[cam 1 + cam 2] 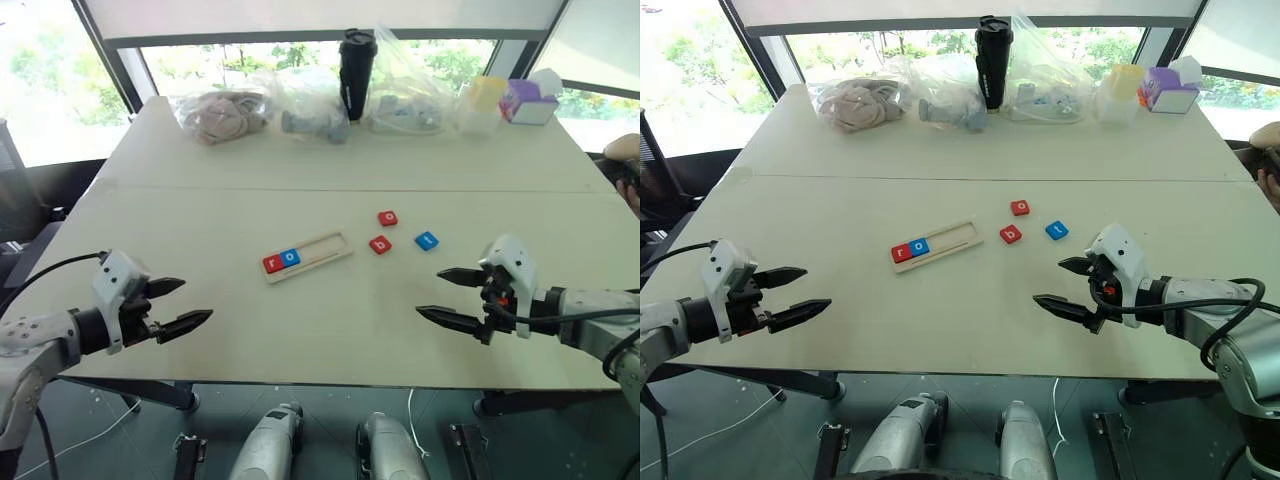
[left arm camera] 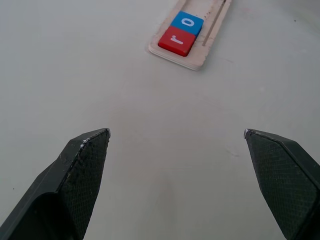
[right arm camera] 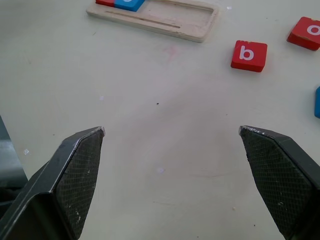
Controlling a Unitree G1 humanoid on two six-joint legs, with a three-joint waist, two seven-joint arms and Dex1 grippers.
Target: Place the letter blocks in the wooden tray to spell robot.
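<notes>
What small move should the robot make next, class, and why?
Probably reach the open right gripper to the red b block. The wooden tray holds the red r block and blue o block; b comes next and lies near that gripper.

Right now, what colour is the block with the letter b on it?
Red, with a white letter. The b block shows best in the right wrist view.
</notes>
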